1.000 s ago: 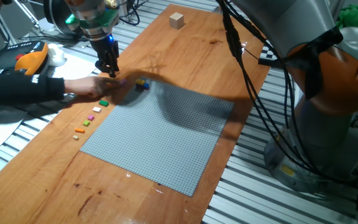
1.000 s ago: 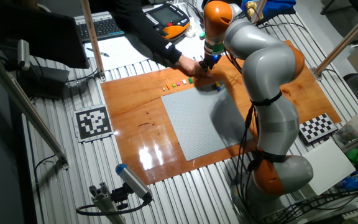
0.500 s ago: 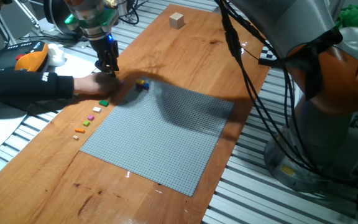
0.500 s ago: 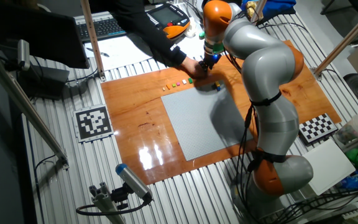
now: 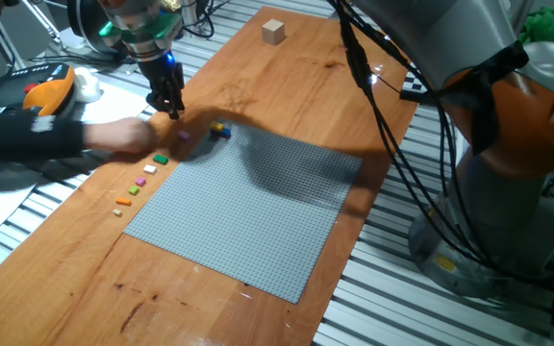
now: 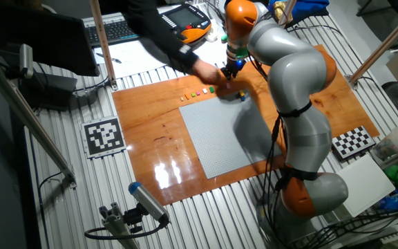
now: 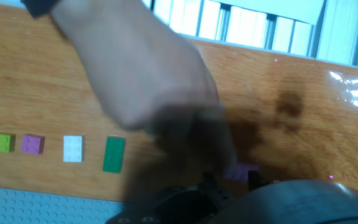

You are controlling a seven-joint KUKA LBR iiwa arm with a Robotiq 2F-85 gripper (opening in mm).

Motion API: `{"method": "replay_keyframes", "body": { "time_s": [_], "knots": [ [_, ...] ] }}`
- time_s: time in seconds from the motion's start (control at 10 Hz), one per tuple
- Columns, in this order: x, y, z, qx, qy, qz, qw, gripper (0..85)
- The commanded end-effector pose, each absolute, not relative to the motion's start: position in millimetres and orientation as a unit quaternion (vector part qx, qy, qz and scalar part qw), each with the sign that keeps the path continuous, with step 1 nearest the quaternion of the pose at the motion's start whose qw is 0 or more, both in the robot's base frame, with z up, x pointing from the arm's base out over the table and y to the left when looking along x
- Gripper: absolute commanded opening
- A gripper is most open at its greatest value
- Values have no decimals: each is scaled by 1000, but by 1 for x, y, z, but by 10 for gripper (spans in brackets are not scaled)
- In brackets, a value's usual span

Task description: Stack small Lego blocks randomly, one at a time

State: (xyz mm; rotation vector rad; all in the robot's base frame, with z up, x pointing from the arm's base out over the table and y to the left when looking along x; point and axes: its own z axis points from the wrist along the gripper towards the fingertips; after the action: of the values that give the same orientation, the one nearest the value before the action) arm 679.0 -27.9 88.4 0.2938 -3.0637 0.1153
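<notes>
A: Start big. What's on the table (image 5: 287,67)?

B: The grey baseplate (image 5: 248,207) fills the middle. The arm (image 6: 292,83) reaches over its far edge, the gripper (image 5: 172,112) hanging low above the wood just beside the plate.

A: Is it holding anything?

B: No; the jaws are part open and empty, and a person's hand (image 7: 142,81) fills much of the hand view.

A: And the small Lego blocks?

B: A row lies on the wood along the plate's edge: lime block (image 7: 2,143), purple block (image 7: 32,145), white block (image 7: 73,149), green block (image 7: 114,154). A pink block (image 7: 241,171) sits under the fingers, and a blue and yellow pair (image 5: 220,129) rests at the plate's edge.

A: The risk?

B: The hand is right beside the gripper. A descent now could pinch it or knock the pink block aside.
</notes>
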Motion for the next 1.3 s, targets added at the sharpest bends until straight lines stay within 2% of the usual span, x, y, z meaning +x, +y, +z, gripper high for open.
{"method": "replay_keyframes", "body": {
  "time_s": [0.0,0.1,0.3,0.8,1.2],
  "knots": [
    [680,-25,85,91,-994,48,30,340],
    [683,-23,82,74,-995,58,29,340],
    [689,-28,74,21,-999,31,36,340],
    [695,-27,57,-42,-998,21,41,340],
    [688,-29,45,-52,-998,44,17,340]
  ]
}}
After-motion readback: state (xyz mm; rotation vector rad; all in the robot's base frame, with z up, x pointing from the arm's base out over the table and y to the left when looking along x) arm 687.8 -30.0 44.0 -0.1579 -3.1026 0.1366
